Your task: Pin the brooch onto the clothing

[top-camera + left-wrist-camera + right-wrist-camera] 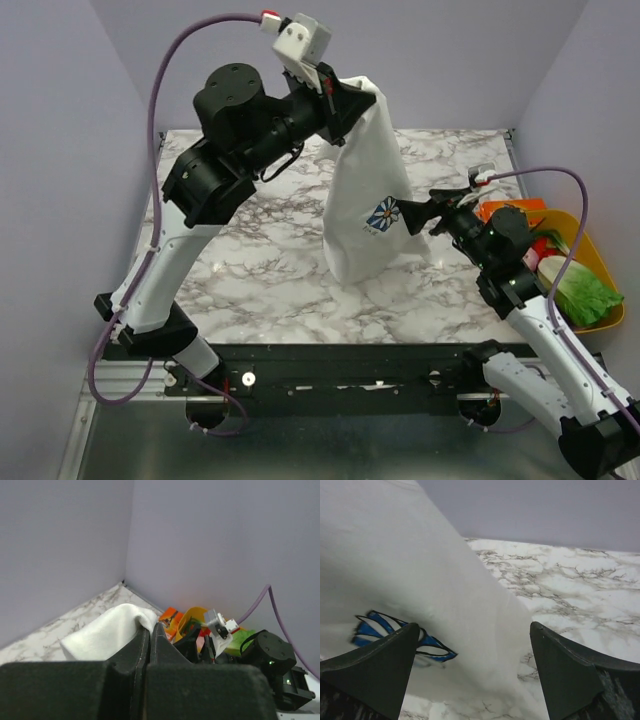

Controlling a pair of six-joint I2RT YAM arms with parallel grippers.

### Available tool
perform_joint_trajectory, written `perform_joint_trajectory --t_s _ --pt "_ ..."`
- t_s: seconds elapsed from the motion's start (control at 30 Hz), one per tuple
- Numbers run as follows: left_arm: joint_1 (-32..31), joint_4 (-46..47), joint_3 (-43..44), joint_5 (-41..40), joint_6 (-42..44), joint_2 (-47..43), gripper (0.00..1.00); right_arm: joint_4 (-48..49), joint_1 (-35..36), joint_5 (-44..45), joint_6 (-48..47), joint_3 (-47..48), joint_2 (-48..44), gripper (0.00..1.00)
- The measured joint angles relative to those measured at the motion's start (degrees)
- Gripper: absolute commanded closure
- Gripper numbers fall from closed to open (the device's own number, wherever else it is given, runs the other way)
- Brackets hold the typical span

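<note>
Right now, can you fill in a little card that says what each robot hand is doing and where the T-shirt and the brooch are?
left gripper: shut on the top of the T-shirt, holding it up
right gripper: open wide, pointed at the flower print, gripping nothing
T-shirt: hanging, its bottom end reaching the marble table
brooch: not to be seen in any view
also there: yellow bin at the table's right edge
</note>
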Motion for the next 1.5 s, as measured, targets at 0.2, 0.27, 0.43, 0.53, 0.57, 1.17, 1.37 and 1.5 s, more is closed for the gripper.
perform_joint_trajectory --t_s 0.2,0.27,0.43,0.53,0.57,1.17,1.37,1.5 --pt "6.47 -0.28 3.08 -3.48 0.07 -0.98 1.0 -0.02 0.0 -0.31 0.02 0.39 2.38 0.0" --pt "10.47 -0.26 2.43 -3.69 -1.2 0.02 1.0 -0.09 0.02 -0.26 0.02 0.39 3.85 0.0" --pt "21.7 2.12 -5.42 -2.29 -8.33 7.54 1.0 -1.16 0.02 0.76 0.26 0.79 9.66 0.0" --pt "26.18 2.82 -8.74 -1.49 -11.82 15.93 0.69 -4.2 0.02 1.64 0.5 2.8 14.53 0.0" --pt "27.56 2.86 -8.81 -1.16 -12.83 19.52 0.57 -5.44 0.0 1.66 0.52 3.56 16.02 0.0" --pt "26.77 9.33 -40.09 1.11 -12.39 6.16 0.02 -9.94 4.39 -3.1 2.23 1.14 19.12 0.01" --pt "26.03 13.2 -63.89 0.74 -12.81 -7.72 0.04 -13.29 15.98 -2.32 3.91 3.78 27.96 0.08" --pt "27.76 12.17 -74.66 -0.72 -13.68 -11.34 0.04 -17.77 24.74 -1.97 7.76 7.78 34.32 0.08"
